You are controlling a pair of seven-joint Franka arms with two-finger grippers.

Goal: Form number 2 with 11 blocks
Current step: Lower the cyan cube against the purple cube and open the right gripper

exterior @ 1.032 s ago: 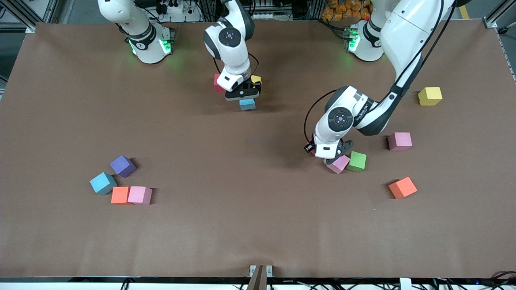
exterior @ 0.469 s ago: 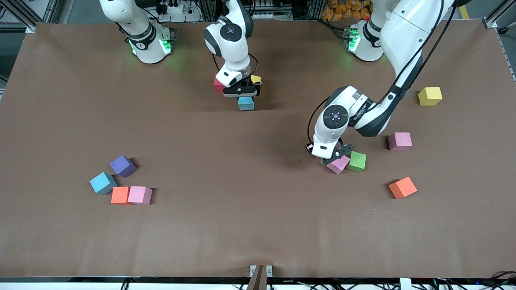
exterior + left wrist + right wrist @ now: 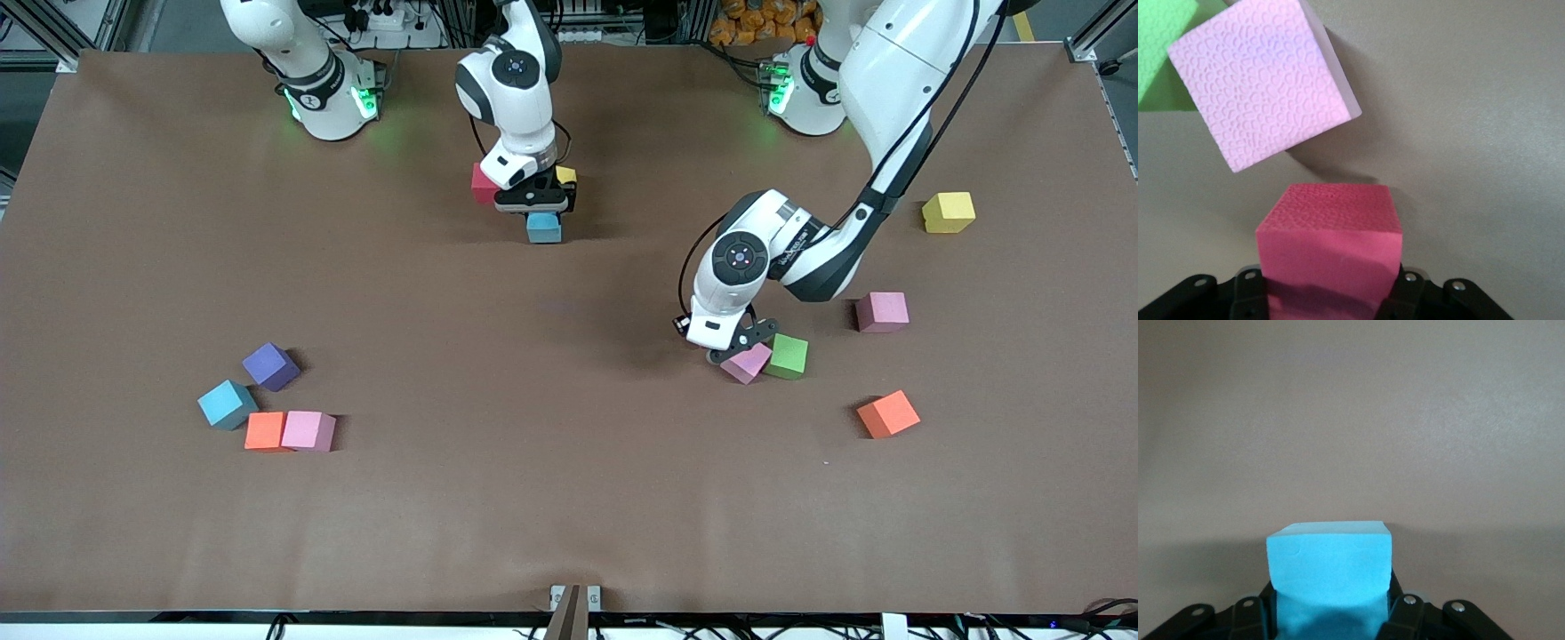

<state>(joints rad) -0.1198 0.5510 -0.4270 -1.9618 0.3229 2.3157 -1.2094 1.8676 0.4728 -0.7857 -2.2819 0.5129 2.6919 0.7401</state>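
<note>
Small matte foam cubes lie scattered on the table. A purple cube (image 3: 270,366), a light blue cube (image 3: 227,404), an orange cube (image 3: 265,431) and a pink cube (image 3: 308,430) cluster toward the right arm's end. A tilted pale pink cube (image 3: 747,363) touches a green cube (image 3: 789,356); another pink cube (image 3: 882,312), another orange cube (image 3: 888,414) and a yellow cube (image 3: 948,212) lie apart.

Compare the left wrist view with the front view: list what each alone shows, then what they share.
Left wrist view only: a red block between the left gripper's open fingers.
Front view only: the right gripper shut on a light blue block, plus the scattered blocks such as the purple one.
Both: the pink block beside the green block.
</note>
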